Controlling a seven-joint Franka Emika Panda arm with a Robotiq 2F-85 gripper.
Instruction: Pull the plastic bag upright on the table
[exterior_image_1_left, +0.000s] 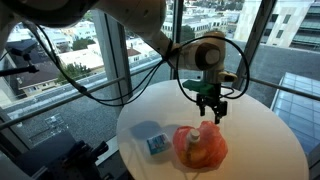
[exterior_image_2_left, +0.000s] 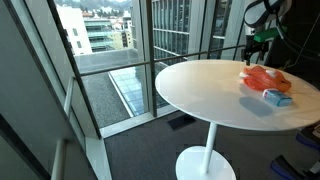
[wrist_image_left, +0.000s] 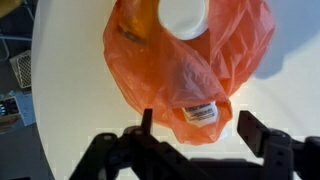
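The orange-red plastic bag (exterior_image_1_left: 200, 146) lies on the round white table (exterior_image_1_left: 260, 140) with a pale bottle inside. It shows in an exterior view (exterior_image_2_left: 263, 79) and fills the upper wrist view (wrist_image_left: 190, 60). My gripper (exterior_image_1_left: 210, 108) hangs open above the bag's far end, clear of it. In the wrist view the open fingers (wrist_image_left: 195, 135) straddle the bag's near end, where a white label shows through the plastic. The gripper also appears in an exterior view (exterior_image_2_left: 258, 52).
A small flat blue packet (exterior_image_1_left: 156, 144) lies on the table beside the bag, also seen in an exterior view (exterior_image_2_left: 277, 97). Window glass and a railing stand behind the table. The table edge curves close on the near side.
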